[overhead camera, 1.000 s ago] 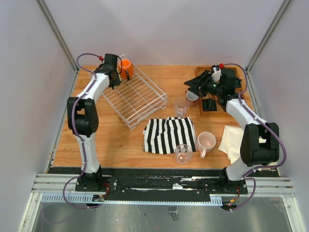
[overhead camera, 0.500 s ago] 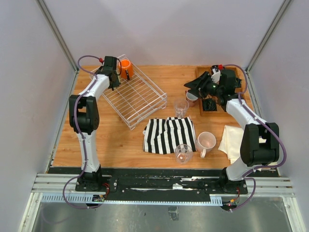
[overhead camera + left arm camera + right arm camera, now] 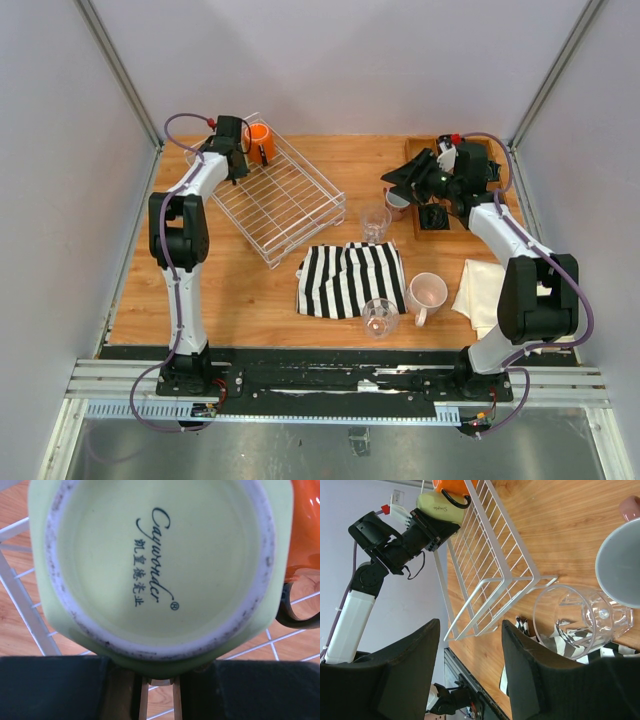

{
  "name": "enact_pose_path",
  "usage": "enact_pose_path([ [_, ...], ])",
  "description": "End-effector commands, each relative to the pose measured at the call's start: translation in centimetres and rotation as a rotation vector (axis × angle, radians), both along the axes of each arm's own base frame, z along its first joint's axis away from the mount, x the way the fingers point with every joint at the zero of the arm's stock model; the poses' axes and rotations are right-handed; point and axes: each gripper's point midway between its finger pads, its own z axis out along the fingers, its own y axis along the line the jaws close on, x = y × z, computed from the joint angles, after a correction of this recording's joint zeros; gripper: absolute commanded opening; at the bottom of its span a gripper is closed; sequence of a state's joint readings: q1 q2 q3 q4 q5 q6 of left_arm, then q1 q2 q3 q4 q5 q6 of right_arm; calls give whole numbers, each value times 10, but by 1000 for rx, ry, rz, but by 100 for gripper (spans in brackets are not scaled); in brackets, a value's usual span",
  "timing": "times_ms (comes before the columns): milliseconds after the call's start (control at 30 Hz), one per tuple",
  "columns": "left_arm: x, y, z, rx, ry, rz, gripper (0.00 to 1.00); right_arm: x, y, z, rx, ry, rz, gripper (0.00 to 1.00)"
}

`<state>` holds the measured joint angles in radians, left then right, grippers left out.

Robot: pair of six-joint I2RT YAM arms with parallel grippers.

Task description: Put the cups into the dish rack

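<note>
Pale pink mug (image 3: 428, 292) at 5 o'clock, right gripper (image 3: 471, 630) jaws apart, holding nothing, tumbler (image 3: 575, 620) just ahead, dish rack (image 3: 285, 200) at 10 o'clock, left gripper (image 3: 159, 680) clamped on yellow-green mug (image 3: 160, 565) – wrist views only, top view hides it – beside orange mug (image 3: 260, 138).

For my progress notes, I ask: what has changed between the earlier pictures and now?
Only the left arm's elbow shifted slightly toward the white wire dish rack. The left gripper stays shut on the yellow-green ceramic mug at the rack's far corner, beside the orange ceramic mug. The open right gripper and everything else stayed put.
</note>
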<state>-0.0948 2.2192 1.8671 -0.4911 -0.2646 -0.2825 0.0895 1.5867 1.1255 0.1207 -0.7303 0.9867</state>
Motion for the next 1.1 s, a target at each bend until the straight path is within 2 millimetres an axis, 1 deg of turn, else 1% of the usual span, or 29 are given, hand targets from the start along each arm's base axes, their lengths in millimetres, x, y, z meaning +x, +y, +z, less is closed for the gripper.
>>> enact_pose_path([
  [0,15,3,18,5,-72,-2,17,6,-6,16,-15,-49,-7,53],
  [67,13,3,18,4,-73,-2,29,6,-6,16,-15,-48,-7,53],
  [133,12,3,21,3,-78,-2,39,6,-6,16,-15,-49,-6,53],
  [267,9,2,25,-4,-83,-3,46,6,-6,16,-14,-49,-5,53],
  [467,9,4,37,7,-117,1,49,3,-7,17,-17,-53,-7,53],
  [700,24,0,46,5,-134,-21,50,0,-8,17,-24,-51,-10,53],
  [833,25,0,52,5,-155,-24,51,-1,-8,19,-25,-55,-11,53],
  [1067,22,2,51,15,-158,-27,52,-3,-10,20,-60,-61,-6,53],
])
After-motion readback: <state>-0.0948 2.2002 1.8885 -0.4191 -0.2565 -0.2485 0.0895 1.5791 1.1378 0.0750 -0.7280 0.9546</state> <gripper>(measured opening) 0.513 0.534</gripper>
